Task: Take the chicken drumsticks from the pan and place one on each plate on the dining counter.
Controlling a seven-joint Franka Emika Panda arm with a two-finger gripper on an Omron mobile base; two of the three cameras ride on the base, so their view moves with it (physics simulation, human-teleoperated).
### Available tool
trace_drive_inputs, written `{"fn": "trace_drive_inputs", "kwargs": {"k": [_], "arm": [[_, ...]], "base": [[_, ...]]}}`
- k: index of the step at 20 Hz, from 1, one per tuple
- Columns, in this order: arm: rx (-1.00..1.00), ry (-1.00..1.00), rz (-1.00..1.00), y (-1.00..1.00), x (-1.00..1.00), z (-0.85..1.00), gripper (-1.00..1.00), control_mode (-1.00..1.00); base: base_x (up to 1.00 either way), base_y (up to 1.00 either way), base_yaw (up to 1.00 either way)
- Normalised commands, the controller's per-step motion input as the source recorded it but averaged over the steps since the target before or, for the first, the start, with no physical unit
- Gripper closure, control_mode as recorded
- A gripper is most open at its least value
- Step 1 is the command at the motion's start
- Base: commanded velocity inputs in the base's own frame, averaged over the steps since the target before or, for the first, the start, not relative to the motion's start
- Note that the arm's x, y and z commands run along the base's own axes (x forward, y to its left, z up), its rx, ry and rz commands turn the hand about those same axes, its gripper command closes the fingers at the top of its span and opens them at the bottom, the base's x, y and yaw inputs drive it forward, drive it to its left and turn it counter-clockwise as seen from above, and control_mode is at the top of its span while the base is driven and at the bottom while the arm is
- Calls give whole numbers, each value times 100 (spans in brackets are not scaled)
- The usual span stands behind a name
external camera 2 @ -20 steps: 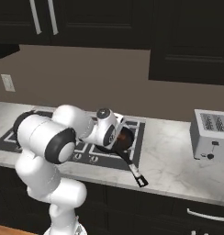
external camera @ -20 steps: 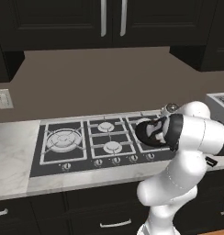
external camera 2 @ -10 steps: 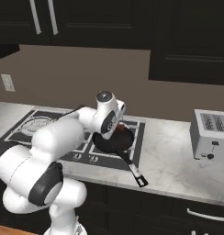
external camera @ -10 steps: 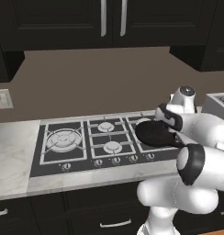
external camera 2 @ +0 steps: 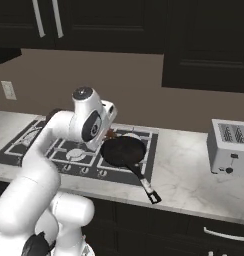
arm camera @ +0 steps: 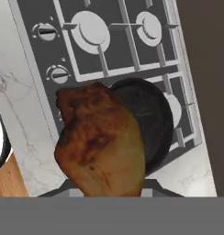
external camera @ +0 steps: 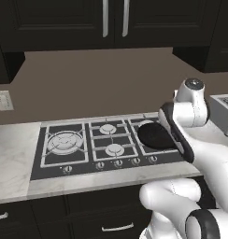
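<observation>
The gripper is clamped on one chicken drumstick; in the hand view the golden-brown, lumpy piece hangs large at the fingers, raised above the stove; the fingertips themselves are hidden behind the meat. Below it, the round black pan sits on a burner at the stove's right end; in the right base view the pan has its long handle pointing toward the front edge of the marbled counter; a toaster stands on that counter, well apart from the pan.
</observation>
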Motion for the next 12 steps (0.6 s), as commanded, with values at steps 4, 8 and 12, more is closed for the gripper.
{"fn": "trace_drive_inputs", "kwargs": {"k": [4, 8, 12], "arm": [[-10, -48, -7, 73, -100, 4, 100, -100], [-4, -52, 0, 20, -100, 1, 100, -100], [0, -32, 0, 0, -92, 0, 100, -100]], "base": [[0, 0, 0], [0, 0, 0], [0, 0, 0]]}}
